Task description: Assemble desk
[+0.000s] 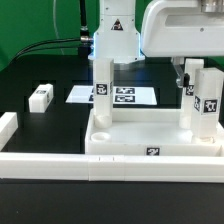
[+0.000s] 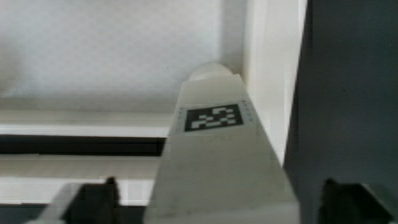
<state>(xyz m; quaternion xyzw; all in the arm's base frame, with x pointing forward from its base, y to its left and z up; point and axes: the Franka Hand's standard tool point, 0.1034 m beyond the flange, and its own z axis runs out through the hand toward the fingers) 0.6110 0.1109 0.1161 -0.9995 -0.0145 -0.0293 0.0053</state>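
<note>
Straddling the upper end of an upright leg (image 2: 217, 150), the claw (image 2: 217, 200) is held with its jaws spread. In the wrist view one dark finger (image 2: 89, 203) is seen on each side of the leg, and a narrow gap is left between each finger and the white plastic. The claw is therefore released, and nothing is grasped. A black-and-white tag (image 2: 214, 117) is carried on the face of the leg turned toward the wrist camera.

In the exterior view the same claw (image 1: 197, 72) is found under the white arm (image 1: 180, 30), toward the exterior view's right, with the straddled leg (image 1: 207, 105) rising between its jaws. This leg is stood at the near corner of the desk slab (image 1: 150, 140) on the exterior view's right. The slab lies flat on the black table (image 1: 40, 125), with its raised rim up and a square tag shown on its near wall.

A second leg (image 1: 102, 90) is stood upright at the slab's far corner on the exterior view's left, well apart from the claw. A loose leg (image 1: 40, 96) is laid on its side on the table further toward the exterior view's left, apart from the slab. The marker board (image 1: 125, 96) is seen flat behind the slab, between the two upright legs. Long white border rails (image 1: 60, 165) are set along the near edge of the table, just in front of the slab.
</note>
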